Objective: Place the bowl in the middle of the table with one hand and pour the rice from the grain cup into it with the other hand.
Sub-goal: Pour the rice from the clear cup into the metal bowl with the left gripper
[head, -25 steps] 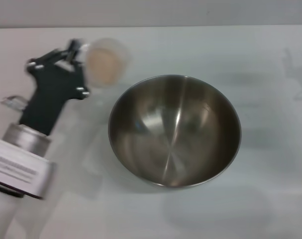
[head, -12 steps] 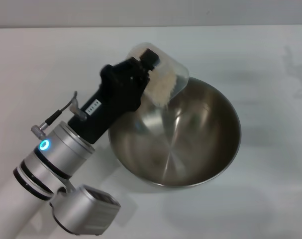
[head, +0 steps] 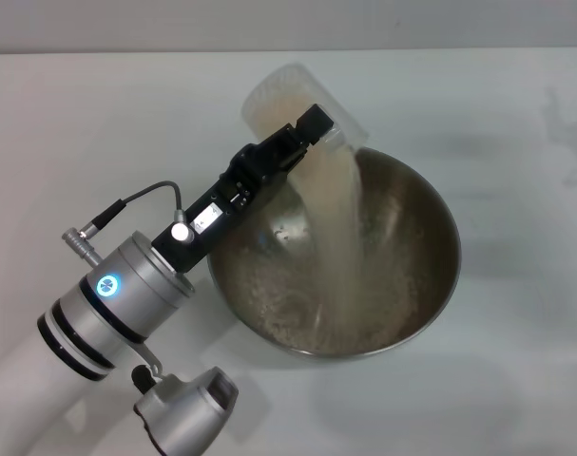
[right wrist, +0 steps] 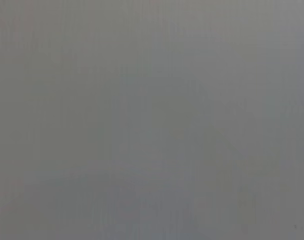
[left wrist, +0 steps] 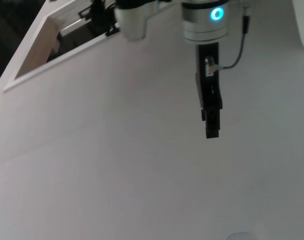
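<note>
The steel bowl (head: 447, 223) stands in the middle of the white table (head: 516, 389). My left gripper (head: 304, 136) is shut on the clear grain cup (head: 278, 95) and holds it tipped over the bowl's far left rim. Rice (head: 334, 214) streams from the cup's mouth into the bowl, and a pale layer of grains (head: 388, 313) covers the bowl's bottom. Some rice still shows inside the cup. My right gripper (left wrist: 212, 131) is out of the head view. It shows only in the left wrist view, far off and edge-on above the bare table, holding nothing.
The table's far edge (head: 288, 50) runs along the top of the head view. In the left wrist view a wooden frame (left wrist: 39, 47) borders the table at one corner. The right wrist view shows only flat grey.
My left arm swung the cup from left of the bowl to over its rim and tipped it further. Rice now pours out, and grains cover the bowl's bottom, which was bare before.
</note>
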Robot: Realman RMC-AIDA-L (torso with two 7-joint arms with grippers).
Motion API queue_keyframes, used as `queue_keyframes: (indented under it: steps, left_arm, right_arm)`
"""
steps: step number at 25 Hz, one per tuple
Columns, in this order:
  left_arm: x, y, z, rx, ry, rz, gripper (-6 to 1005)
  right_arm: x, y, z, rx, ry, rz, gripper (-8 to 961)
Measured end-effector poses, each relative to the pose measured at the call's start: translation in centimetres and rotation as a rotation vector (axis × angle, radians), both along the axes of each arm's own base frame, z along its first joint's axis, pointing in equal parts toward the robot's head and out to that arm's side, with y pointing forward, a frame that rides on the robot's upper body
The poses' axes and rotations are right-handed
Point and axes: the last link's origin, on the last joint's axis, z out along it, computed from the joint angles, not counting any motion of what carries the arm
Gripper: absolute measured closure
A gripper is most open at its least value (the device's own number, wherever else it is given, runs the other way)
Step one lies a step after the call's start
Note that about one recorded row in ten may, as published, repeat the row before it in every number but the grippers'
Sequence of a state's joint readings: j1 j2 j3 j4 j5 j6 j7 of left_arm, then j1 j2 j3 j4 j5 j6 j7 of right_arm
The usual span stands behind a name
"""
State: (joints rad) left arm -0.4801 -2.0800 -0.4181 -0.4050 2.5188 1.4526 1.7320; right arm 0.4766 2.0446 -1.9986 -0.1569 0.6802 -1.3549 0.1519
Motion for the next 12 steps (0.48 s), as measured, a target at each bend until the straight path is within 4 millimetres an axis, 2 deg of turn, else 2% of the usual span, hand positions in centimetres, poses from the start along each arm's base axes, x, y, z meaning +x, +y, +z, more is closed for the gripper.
queue_keyframes:
  steps: [7, 12]
  left_arm:
    - [0.21, 0.01, -0.13, 0.121, 0.100, -0.072, 971]
    - [0.23, -0.12, -0.17, 0.146, 0.123, -0.094, 970]
  right_arm:
    - [-0.11, 0.20, 0.11, 0.001, -0.002, 0.003, 402]
    - [-0.16, 0.29, 0.14, 0.001, -0.003, 0.004, 402]
